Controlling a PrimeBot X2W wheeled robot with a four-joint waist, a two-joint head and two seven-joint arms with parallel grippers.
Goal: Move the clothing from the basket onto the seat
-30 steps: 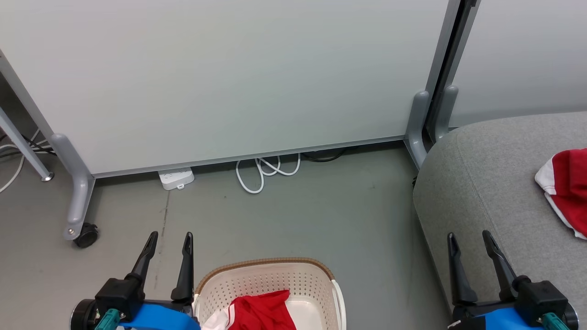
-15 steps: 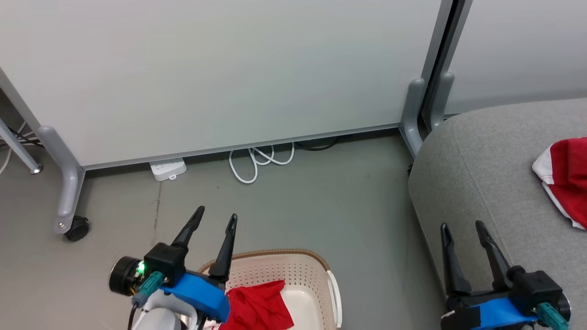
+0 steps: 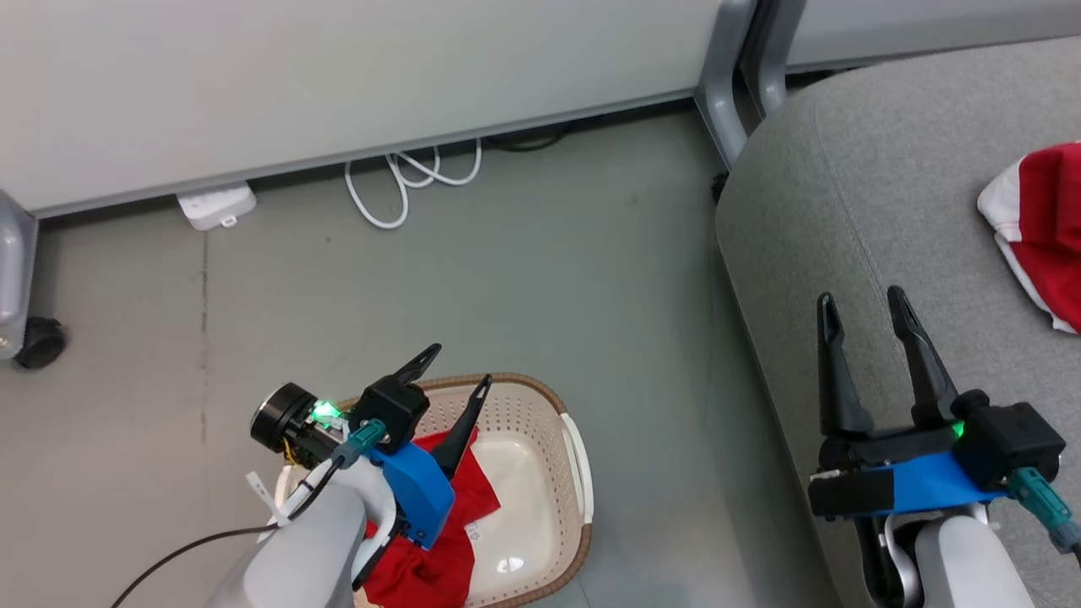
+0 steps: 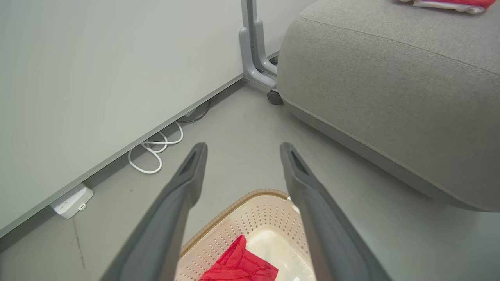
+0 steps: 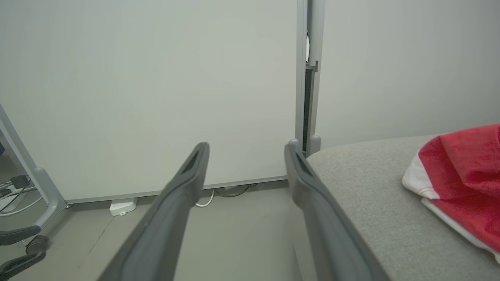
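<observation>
Left pincer (image 3: pixel 461 365) open over the basket (image 3: pixel 540 390), holding nothing.
Red clothing (image 3: pixel 464 507) lies in it, left of the grey seat (image 3: pixel 844 194); the right pincer (image 3: pixel 860 295), also spread and empty, hovers over the seat, where a red-and-white garment (image 3: pixel 1043 219) lies.

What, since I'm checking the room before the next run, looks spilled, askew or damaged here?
Nothing is spilled or damaged. The basket stands upright with red clothing inside, and another red garment lies on the seat. The only untidy bit is a white cable looped on the floor beside a power strip.
</observation>
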